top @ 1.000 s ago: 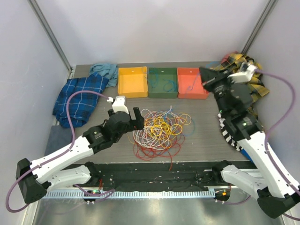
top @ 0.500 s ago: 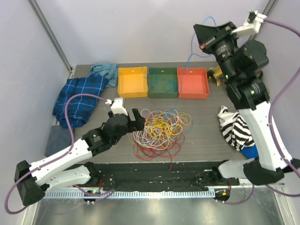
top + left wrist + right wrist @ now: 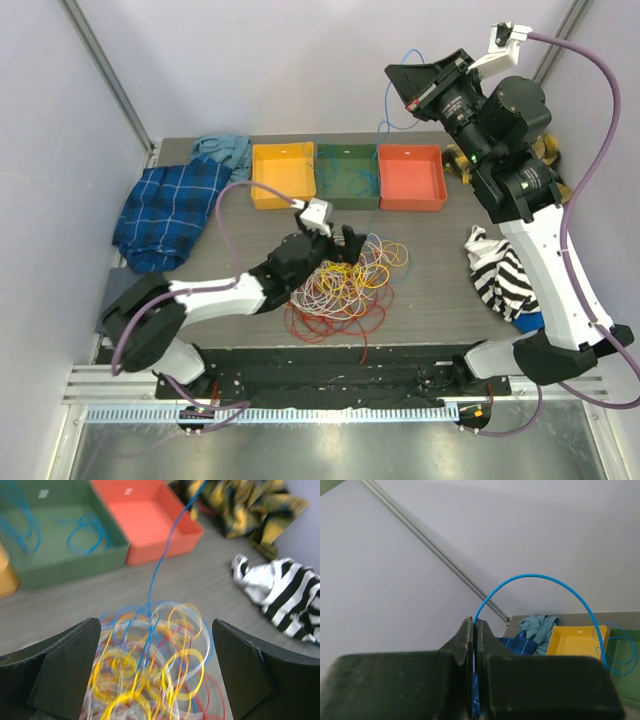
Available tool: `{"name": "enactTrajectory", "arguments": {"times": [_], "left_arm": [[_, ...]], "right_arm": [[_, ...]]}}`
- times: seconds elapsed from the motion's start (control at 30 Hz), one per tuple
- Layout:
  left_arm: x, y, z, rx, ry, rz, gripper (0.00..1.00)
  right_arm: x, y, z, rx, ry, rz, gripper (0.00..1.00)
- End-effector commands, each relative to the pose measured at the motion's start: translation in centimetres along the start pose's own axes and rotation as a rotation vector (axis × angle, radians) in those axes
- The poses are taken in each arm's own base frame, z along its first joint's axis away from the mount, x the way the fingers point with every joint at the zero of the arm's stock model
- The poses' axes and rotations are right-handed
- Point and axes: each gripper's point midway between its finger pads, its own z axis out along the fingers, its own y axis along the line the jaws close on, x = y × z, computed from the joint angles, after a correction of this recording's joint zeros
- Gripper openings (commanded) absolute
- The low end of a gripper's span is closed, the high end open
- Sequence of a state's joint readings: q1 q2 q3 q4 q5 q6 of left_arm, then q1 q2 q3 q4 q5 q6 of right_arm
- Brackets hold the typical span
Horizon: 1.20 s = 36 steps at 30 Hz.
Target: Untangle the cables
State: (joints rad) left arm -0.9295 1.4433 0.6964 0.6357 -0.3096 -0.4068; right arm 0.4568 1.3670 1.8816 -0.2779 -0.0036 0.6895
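Cables point(image 3: 345, 275): a heap of thin loops in red, orange, yellow, white and blue, lying mid-table point(image 3: 430, 290), near the front of the green tray point(image 3: 348, 204).
Blue cable point(image 3: 540, 580): one strand lifted clear of the heap. Its upper end is held high above the far side of the table, and its lower run drops into the heap. Judged not yet free.
Handling: light, limp and springy. The strands look smooth and very thin, so they are likely to slip. The loops interlock, so a pull would probably drag neighbouring loops along.
Hold point: take a single free arc at the heap's edge, away from crossings. Pin the heap close to where the blue strand enters it.
Right gripper point(image 3: 476, 622): pressed together, pinching the blue cable.
Left gripper point(image 3: 157, 647): spread wide, low over the heap, gripping nothing.
Green tray contents: blue loops inside.
Nearby: striped cloth point(image 3: 500, 275), well apart from the heap.
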Motion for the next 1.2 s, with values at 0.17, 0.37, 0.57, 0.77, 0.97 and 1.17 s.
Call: {"name": "enactTrajectory", "arguments": {"times": [0.17, 0.37, 0.57, 0.77, 0.97, 1.17], "left_arm": [[-6.5, -7.1, 7.2, 0.237, -0.339, 0.014, 1.00], [-3.8, -6.5, 11.3, 0.183, -0.297, 0.047, 1.00], [-4.5, -3.8, 13.6, 0.059, -0.317, 0.058, 0.93], [-5.7, -2.3, 15.0, 0.028, -0.315, 0.108, 0.48], [-8.9, -0.6, 11.7, -0.052, -0.272, 0.151, 0.00], [-19.6, -0.4, 6.7, -0.148, -0.209, 0.129, 0.00]], "right_arm": [[-1.8, 3.8, -4.6, -0.131, -0.024, 0.075, 0.01], [-0.4, 2.9, -5.4, -0.115, 0.014, 0.084, 0.01], [-0.6, 3.1, -6.9, -0.122, 0.006, 0.085, 0.01], [-0.2, 3.2, -7.9, -0.133, 0.016, 0.109, 0.01], [-1.0, 1.5, -9.8, -0.052, -0.037, 0.049, 0.01], [0.3, -2.5, -11.0, 0.085, -0.051, 0.005, 0.03]]}}
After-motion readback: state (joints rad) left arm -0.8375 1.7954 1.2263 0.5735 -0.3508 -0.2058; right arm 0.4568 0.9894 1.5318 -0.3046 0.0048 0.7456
